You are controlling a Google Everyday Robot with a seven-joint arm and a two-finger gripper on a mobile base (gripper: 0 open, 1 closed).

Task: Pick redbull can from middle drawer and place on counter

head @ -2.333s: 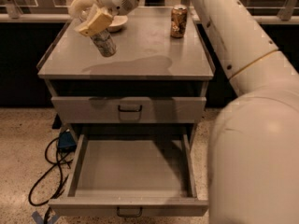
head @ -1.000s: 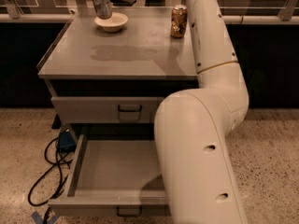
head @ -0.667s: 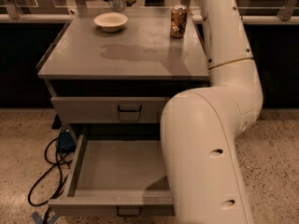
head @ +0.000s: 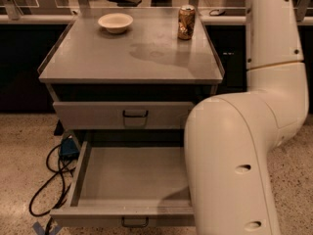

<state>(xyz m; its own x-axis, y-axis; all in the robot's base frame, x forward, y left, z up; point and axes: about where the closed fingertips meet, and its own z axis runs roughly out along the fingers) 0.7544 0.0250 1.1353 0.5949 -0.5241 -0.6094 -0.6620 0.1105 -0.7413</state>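
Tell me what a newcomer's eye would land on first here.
The robot's big white arm fills the right foreground and runs out of the top edge, so the gripper is out of view. Left of it an open drawer shows its grey floor; above, on the counter, stand a white bowl and a brown-orange can.

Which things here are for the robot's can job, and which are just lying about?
For the job: the open middle drawer, empty; the counter; the robot arm. The gripper is out of view; the redbull can's lower end shows at the top edge.
Just lying about: white bowl, brown-orange can, closed drawer, floor cables.
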